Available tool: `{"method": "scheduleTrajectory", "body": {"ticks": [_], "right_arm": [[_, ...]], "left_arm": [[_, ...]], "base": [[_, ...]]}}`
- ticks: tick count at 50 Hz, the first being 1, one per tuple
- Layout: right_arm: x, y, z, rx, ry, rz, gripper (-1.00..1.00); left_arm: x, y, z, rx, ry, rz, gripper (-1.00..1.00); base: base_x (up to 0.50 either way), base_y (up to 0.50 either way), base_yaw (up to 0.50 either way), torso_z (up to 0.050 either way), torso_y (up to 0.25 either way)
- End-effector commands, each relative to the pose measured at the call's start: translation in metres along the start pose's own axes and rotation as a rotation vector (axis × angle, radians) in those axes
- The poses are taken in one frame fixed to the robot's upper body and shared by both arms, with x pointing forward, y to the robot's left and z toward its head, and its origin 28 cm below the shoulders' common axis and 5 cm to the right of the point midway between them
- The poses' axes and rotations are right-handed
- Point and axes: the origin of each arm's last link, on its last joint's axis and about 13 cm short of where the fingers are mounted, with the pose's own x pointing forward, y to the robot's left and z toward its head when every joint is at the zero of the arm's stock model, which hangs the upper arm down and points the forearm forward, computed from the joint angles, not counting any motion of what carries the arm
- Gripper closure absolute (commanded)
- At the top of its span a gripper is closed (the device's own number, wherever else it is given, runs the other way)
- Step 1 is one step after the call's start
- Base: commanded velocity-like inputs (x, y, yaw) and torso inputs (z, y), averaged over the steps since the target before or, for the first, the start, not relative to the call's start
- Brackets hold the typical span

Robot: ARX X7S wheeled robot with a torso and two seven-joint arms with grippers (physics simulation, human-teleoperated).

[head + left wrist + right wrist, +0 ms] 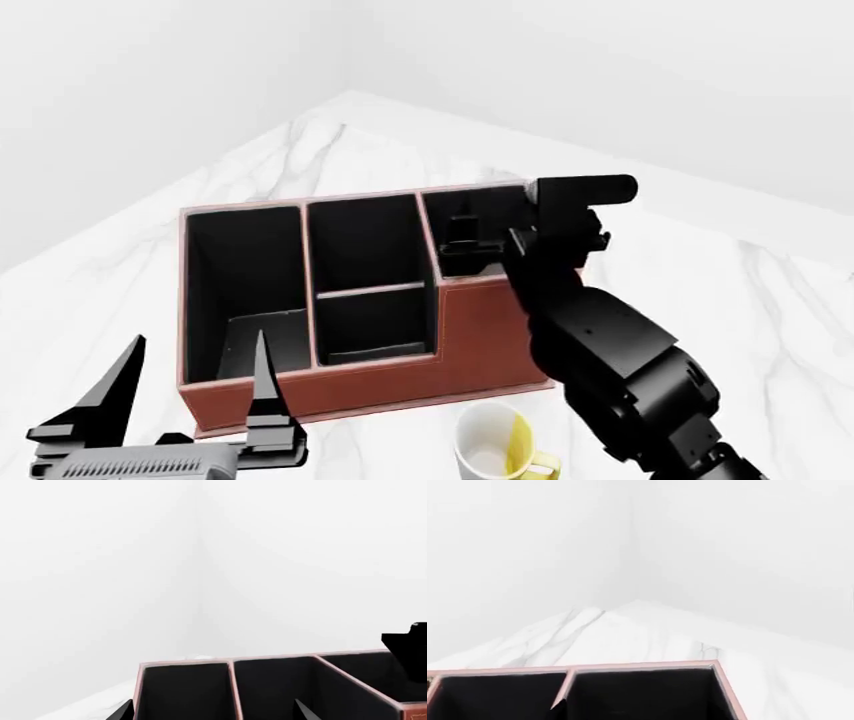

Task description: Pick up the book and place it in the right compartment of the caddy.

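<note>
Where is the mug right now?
In the head view, the mug stands on the marble table just in front of the caddy, at its right end, beside the right arm.

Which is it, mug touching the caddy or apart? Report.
Apart. The head view shows bare table between the mug and the caddy.

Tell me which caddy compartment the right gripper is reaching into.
The right compartment, the end section behind the tallest front wall. The right gripper hangs in it; the middle and left sections hold no gripper.
</note>
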Motion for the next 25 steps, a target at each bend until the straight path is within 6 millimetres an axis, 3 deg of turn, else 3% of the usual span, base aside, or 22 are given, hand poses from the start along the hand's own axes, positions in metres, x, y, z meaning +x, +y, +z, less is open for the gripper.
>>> {"method": "scheduleTrajectory", "body": {"ticks": [1,11,25], "right_arm": [[-0.006,-0.002,0.016,0.035,-0.167,-0.018,-1.00],[-0.023,-0.001,0.038,0.008,-0.424,-0.014,-1.00],[-0.046,-0.008,0.045,-0.047,-0.532,-0.033,-1.00]], "left_arm": [[0.001,0.000,0.000,0.001,0.001,0.000,-1.00],[0.001,0.000,0.000,-0.002,0.000,-0.002,-1.00],[0.002,0.001,0.000,-0.009,-0.012,-0.003,-1.00]], "base": [[0.00,0.00,0.00,0.000,0.000],[0.00,0.00,0.00,0.000,0.000],[0.00,0.00,0.00,0.000,0.000]]}}
